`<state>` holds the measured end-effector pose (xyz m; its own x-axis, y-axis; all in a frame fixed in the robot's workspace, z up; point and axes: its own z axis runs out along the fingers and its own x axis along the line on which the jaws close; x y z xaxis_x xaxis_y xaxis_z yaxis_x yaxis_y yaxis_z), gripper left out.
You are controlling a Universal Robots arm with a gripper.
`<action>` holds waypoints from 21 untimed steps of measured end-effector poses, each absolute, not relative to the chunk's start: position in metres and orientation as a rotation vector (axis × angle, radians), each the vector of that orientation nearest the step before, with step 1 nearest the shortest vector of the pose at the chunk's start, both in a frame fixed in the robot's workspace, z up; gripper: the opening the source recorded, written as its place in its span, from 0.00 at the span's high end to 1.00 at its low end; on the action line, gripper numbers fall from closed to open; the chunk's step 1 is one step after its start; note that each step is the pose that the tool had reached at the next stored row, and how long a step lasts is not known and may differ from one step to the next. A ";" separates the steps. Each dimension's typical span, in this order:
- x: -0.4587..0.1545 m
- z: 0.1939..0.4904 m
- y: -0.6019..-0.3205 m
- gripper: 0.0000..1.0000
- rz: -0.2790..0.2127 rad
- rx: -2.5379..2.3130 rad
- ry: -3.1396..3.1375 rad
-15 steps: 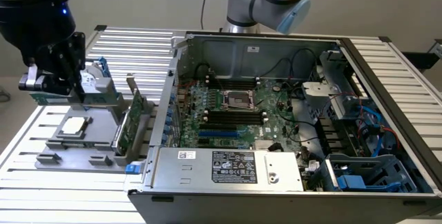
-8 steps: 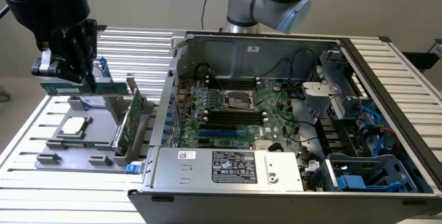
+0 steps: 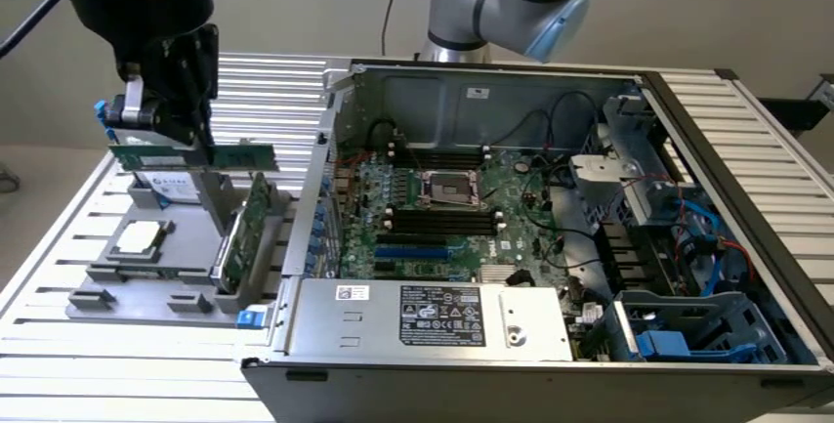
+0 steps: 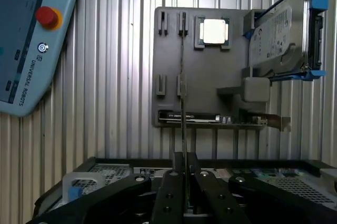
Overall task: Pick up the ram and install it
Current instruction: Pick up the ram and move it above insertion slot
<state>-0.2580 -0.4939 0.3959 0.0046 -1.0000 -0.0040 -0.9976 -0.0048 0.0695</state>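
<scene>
Pinching the ram [image 3: 245,156] in the tool [image 3: 193,143] (long axis level), well to the exterior view's left of the slots [image 3: 443,219].

The ram [image 3: 248,155] is a long, narrow green board, pinched near its middle by the claw [image 3: 193,145]. It hangs lengthwise and roughly level at the exterior view's upper left. From the wrist it appears edge-on, a thin dark line.
</scene>
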 end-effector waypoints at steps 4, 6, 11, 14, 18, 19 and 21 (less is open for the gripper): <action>-0.241 0.396 -0.491 0.86 -0.080 2.193 -2.183; -0.232 0.396 -0.490 0.86 -0.080 2.193 -2.183; -0.209 0.396 -0.487 0.86 -0.080 2.193 -2.183; -0.196 0.396 -0.484 0.86 -0.080 2.193 -2.183; -0.178 0.396 -0.481 0.86 -0.080 2.193 -2.183; -0.174 0.396 -0.481 0.86 -0.080 2.193 -2.183; -0.164 0.396 -0.479 0.86 -0.080 2.193 -2.183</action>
<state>-0.1641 -0.4791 0.3963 0.0046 -1.0000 -0.0040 -0.9976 -0.0048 0.0696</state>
